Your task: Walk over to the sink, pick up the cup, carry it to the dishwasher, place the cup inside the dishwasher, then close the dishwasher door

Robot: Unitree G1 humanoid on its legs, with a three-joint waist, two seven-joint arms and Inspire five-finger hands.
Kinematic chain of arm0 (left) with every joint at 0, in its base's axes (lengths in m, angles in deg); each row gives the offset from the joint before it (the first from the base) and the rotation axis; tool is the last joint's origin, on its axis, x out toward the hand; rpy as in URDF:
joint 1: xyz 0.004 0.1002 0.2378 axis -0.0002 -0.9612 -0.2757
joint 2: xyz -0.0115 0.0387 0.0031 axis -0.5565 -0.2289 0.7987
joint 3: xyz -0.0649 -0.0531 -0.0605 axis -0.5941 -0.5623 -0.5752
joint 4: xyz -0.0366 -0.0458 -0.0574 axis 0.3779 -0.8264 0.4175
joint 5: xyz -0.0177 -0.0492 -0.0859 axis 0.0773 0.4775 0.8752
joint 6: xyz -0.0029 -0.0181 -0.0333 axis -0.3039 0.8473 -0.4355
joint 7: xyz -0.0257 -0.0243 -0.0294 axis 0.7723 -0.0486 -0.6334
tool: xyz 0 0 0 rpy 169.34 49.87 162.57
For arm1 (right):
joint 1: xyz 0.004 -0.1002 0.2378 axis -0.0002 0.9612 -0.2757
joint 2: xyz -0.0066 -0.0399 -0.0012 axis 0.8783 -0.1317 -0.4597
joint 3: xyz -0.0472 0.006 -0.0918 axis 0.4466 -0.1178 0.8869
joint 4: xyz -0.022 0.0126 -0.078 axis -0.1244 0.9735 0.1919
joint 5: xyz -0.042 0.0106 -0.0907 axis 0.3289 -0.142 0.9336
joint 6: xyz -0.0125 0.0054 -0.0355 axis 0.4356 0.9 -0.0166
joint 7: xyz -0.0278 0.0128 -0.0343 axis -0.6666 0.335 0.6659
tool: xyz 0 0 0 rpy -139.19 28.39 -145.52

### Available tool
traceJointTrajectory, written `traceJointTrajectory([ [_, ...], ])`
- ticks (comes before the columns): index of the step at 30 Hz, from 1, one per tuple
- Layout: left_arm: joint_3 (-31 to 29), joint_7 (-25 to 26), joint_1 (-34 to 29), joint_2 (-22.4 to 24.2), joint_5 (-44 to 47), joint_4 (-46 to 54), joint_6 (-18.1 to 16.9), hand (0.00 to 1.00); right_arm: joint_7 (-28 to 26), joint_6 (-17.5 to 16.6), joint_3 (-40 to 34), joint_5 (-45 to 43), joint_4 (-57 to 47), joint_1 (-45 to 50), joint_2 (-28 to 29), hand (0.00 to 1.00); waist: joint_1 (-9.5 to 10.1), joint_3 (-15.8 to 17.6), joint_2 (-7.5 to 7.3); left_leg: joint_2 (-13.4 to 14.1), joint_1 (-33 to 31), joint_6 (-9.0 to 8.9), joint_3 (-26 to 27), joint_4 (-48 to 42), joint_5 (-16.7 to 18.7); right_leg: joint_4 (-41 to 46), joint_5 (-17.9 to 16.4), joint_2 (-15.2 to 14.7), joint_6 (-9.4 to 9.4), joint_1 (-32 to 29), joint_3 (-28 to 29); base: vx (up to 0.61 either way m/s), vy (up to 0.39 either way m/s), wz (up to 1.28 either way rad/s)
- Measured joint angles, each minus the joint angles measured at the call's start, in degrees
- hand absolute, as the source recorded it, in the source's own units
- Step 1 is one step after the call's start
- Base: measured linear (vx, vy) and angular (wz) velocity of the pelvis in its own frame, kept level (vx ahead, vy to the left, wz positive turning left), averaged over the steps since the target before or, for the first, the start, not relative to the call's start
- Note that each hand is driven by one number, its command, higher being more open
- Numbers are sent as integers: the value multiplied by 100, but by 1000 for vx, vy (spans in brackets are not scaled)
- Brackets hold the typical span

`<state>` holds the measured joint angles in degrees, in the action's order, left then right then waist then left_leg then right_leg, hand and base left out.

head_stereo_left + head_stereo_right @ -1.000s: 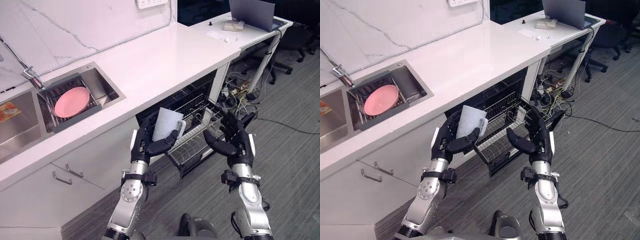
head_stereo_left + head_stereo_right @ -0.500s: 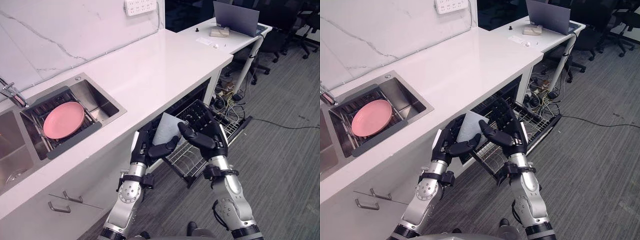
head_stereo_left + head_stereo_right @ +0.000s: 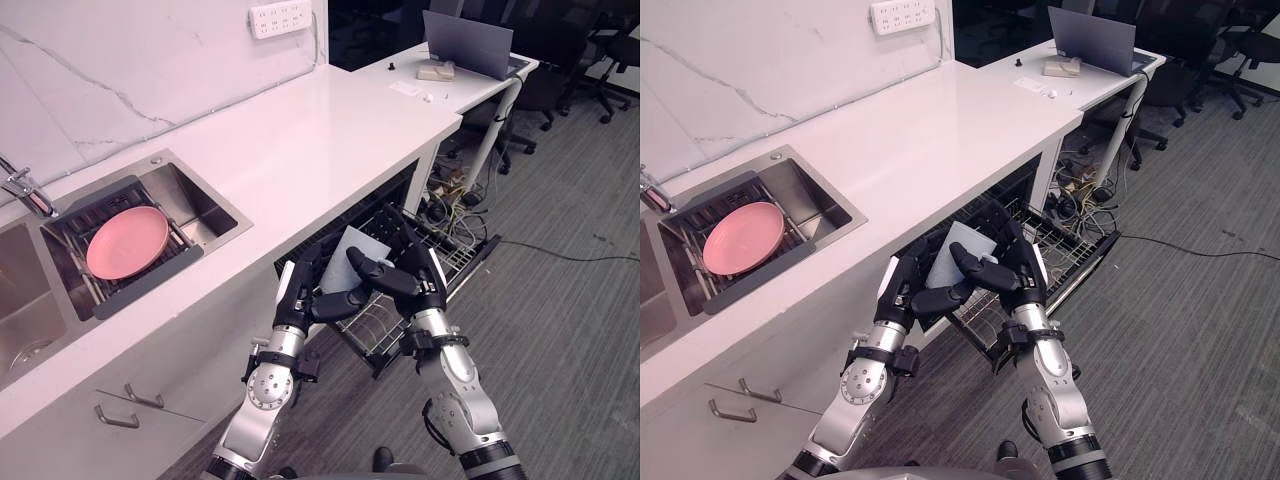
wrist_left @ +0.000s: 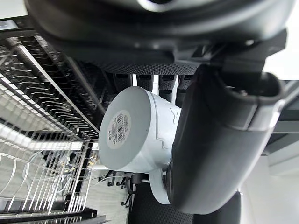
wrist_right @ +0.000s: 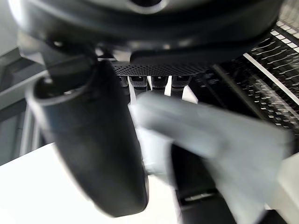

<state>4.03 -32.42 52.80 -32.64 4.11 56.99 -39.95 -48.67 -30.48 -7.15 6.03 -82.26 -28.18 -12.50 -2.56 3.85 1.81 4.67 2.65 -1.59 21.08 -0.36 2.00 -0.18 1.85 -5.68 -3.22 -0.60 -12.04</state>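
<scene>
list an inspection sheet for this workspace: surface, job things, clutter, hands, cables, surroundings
surface: white counter with a sink set into it
job's things: cup held by the pulled-out rack of the open dishwasher, not yet in it
clutter: pink plate on a drainer in the sink; laptop on the far desk
hands: left hand and right hand both curled round the cup
cables: tangle under the desk; one cable trailing across the floor
surroundings: grey carpet, office chairs, wall sockets, tap
</scene>
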Motion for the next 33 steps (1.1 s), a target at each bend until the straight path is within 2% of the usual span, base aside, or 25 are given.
traceJointTrajectory([
  [4,18,124,12,4,-536,30,37,30,11,3,44,11,100,1,8,90,10,-79,4,-28,-18,24,-45,36,-22,-11,5,-15,0,-2,-47,-7,0,6],
  [9,35,159,60,0,-764,30,93,30,63,1,87,-42,132,17,4,90,9,-129,-2,-68,-21,60,-75,81,-46,-11,9,-45,-7,-6,-72,-16,7,3],
  [10,46,158,71,-4,-772,30,100,30,59,-7,101,-138,146,18,3,30,10,-139,-2,-79,-15,71,-82,125,-71,-11,11,-52,-11,-11,-81,-30,6,5],
  [19,267,186,106,-120,-873,34,230,30,34,-64,324,-1935,548,8,-257,30,39,-229,-46,-93,-15,79,-115,195,-109,-12,16,-76,-18,-18,-122,-3,-1,1],
  [25,338,193,133,-157,-873,88,234,30,17,-196,351,-2171,526,5,-404,30,45,-385,-110,-108,-10,81,-123,213,-123,-11,18,-89,-19,-13,-126,-7,-2,1],
  [26,338,188,130,-160,-870,113,234,90,33,-222,338,-2159,491,2,-403,30,57,-402,-139,-108,-9,88,-129,213,-130,-9,20,-88,-20,-11,-128,-38,-9,2],
  [31,305,255,119,-114,-828,334,211,90,135,-206,205,-1989,253,2,-292,30,137,-409,-156,-108,6,104,-135,218,-148,-6,36,-89,-23,2,-129,-33,-5,0],
  [33,272,308,69,-69,-821,430,199,90,245,-202,121,-1633,184,-5,-127,30,153,-407,-159,-105,42,104,-157,229,-155,-14,36,-86,-23,52,-156,-29,-9,5],
])
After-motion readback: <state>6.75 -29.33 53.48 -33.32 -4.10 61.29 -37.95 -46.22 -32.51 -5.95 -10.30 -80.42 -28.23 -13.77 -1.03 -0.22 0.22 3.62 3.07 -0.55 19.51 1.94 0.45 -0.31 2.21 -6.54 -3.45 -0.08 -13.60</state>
